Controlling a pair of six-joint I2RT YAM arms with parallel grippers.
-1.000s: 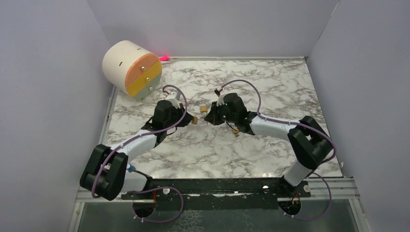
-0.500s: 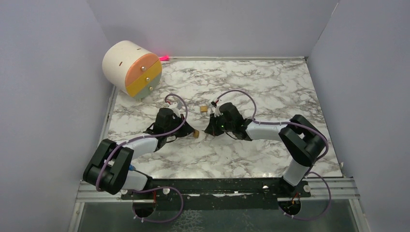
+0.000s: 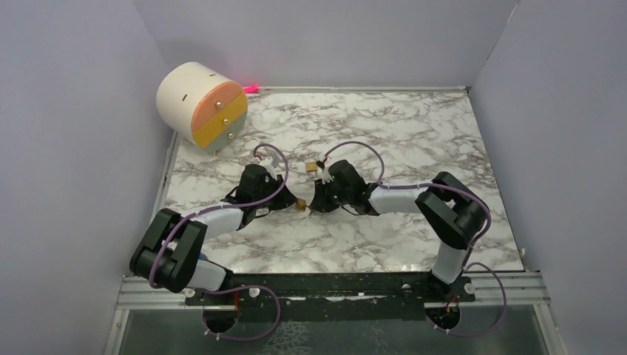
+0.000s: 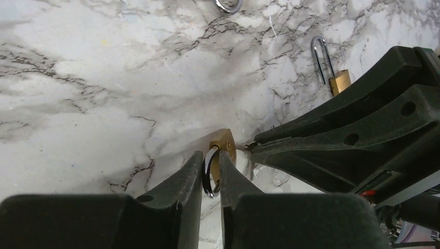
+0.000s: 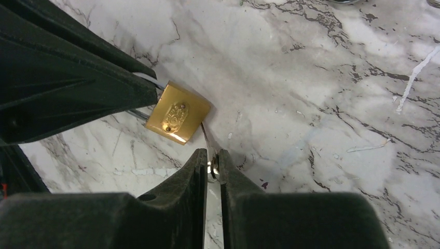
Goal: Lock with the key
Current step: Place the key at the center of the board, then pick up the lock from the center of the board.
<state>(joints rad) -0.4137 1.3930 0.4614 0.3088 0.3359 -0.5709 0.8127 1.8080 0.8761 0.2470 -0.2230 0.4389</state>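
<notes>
A brass padlock (image 5: 177,119) lies low over the marble table between both arms; it also shows in the top view (image 3: 301,206) and the left wrist view (image 4: 224,146). My left gripper (image 4: 210,167) is shut on its steel shackle (image 4: 208,174). My right gripper (image 5: 211,161) is shut on a small silver key (image 5: 209,146), whose blade points into the padlock's bottom edge. In the top view the two grippers meet nose to nose, left (image 3: 290,201) and right (image 3: 315,203).
A second brass padlock (image 3: 313,168) with an open shackle lies by the right arm; it shows in the left wrist view (image 4: 338,81). A third brass padlock lies further back. A round cream drawer box (image 3: 200,105) stands at the back left corner.
Both grippers have come down and toward the near side, close over the table. The right gripper has closed in on the padlock held by the left.
</notes>
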